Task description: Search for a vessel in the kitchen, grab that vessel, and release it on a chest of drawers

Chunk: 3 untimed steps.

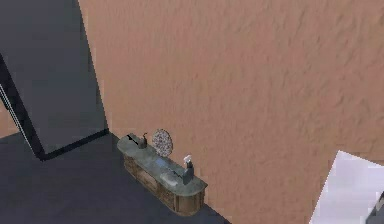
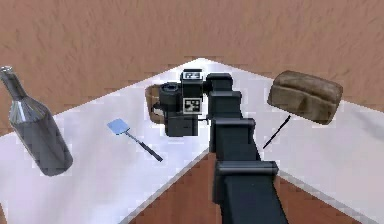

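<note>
"On the arm side, what is under the arm?"

"I see a wide, flat white table (image 2: 95,160). A brown wall (image 2: 90,30) is behind it, and some brown floor (image 2: 150,208) shows at its near edge. My dark arm (image 2: 240,150) reaches out over the table top."

"What is on the table?"

"A tall grey bottle (image 2: 36,125) stands up straight near the left edge. I cannot see into it, so I cannot tell if anything is inside. Near it lies a turner (image 2: 133,139) with a pale blue head and a dark handle. Over on the right sits a brown loaf (image 2: 305,96), with a thin dark stick (image 2: 276,130) just beside it."

"And the vessel?"

"A brown curved thing (image 2: 152,98) shows right at the gripper (image 2: 166,104), near the middle of the table. It looks a bit like a cup, but I cannot be sure. I cannot tell if the fingers are spread or pressed together, or if the gripper holds anything."

"What is ahead of the robot?"

"I see a big rough brown wall (image 1: 250,80), a dark panel (image 1: 55,70) on the left and a dark floor (image 1: 70,190). A low green-grey cabinet (image 1: 155,185) stands against the wall. On top are a round plate-like thing (image 1: 163,143) and a small thing with a white top (image 1: 188,165). A white corner (image 1: 355,190) pokes in at the bottom right."
</note>
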Motion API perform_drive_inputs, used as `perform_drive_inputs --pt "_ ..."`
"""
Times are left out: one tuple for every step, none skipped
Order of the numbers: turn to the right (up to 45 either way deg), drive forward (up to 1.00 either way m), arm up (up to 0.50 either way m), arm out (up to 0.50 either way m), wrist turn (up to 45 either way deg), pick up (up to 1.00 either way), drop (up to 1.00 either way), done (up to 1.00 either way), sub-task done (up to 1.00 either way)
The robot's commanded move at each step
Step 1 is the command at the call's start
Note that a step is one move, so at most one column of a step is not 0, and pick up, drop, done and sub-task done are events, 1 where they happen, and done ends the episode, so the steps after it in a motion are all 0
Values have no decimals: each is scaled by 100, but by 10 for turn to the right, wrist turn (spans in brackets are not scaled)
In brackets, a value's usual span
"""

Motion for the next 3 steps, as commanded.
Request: perform_drive_inputs --pt "0 0 2 0 0 0 0 0 0" --pt "0 0 0 0 -450 0 0 0 0" --pt "0 0 0 0 -450 0 0 0 0"
